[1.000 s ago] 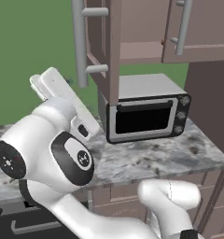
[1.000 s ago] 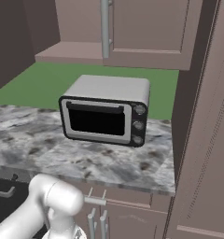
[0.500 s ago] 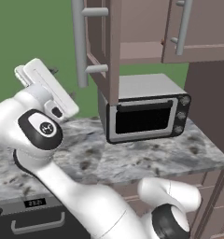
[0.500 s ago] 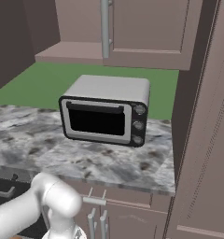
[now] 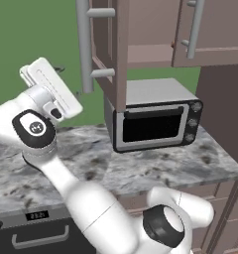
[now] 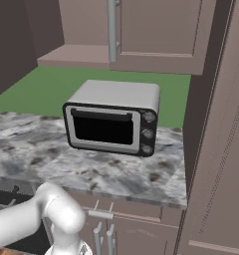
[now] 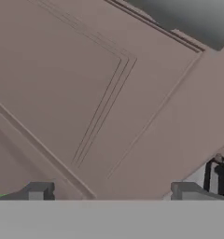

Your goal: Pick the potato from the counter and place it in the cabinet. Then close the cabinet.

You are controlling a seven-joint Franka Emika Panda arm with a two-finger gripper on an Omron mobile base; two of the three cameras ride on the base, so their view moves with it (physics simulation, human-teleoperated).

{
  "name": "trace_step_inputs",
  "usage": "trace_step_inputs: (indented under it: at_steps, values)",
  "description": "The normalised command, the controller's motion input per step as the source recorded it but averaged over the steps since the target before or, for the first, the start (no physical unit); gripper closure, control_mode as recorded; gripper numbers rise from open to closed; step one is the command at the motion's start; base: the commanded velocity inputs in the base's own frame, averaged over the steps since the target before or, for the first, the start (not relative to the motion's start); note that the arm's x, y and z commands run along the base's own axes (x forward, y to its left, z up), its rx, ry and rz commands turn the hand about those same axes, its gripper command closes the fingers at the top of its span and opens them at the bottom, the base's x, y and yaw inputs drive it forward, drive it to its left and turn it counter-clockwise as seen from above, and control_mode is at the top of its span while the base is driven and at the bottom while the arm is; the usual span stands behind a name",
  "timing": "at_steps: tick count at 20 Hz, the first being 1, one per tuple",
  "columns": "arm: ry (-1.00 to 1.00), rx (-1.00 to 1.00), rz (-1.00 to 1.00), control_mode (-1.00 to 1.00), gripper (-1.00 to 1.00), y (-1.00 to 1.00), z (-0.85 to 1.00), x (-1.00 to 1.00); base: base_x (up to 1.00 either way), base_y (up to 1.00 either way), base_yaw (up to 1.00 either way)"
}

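A green wall backs a kitchen corner where the marbled bench (image 5: pixel 141 168) carries a silver toaster oven (image 5: pixel 155 119). Above it hangs the cabinet (image 5: pixel 141 30), one door (image 5: pixel 122 49) swung out edge-on toward the camera, its grey bar handle (image 5: pixel 84 44) running vertically. The arm is raised to the left of that door, and the hand (image 7: pixel 111 191) faces a panelled mauve-brown surface at close range. Its two tips stand wide apart with nothing visible between them. The potato cannot be found on the visible bench, in the hand or on the visible part of the cabinet shelf, so its long axis and heading cannot be told. The task appears to be at the door-closing step. The risk from here is probably a glancing push: if the hand meets the panel off-square, it could slide across the face or catch the handle, leaving the door ajar.
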Motion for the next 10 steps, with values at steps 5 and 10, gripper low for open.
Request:
trace_step_inputs:
  at_steps: [5,10]
  values:
    - [-0.01,-0.02,-0.16,-1.0,-1.0,-0.54,0.18,0.17,0.0,0.0,0.0]
    - [0.0,0.0,-0.13,-1.0,-1.0,-0.71,0.37,0.12,0.0,0.0,0.0]
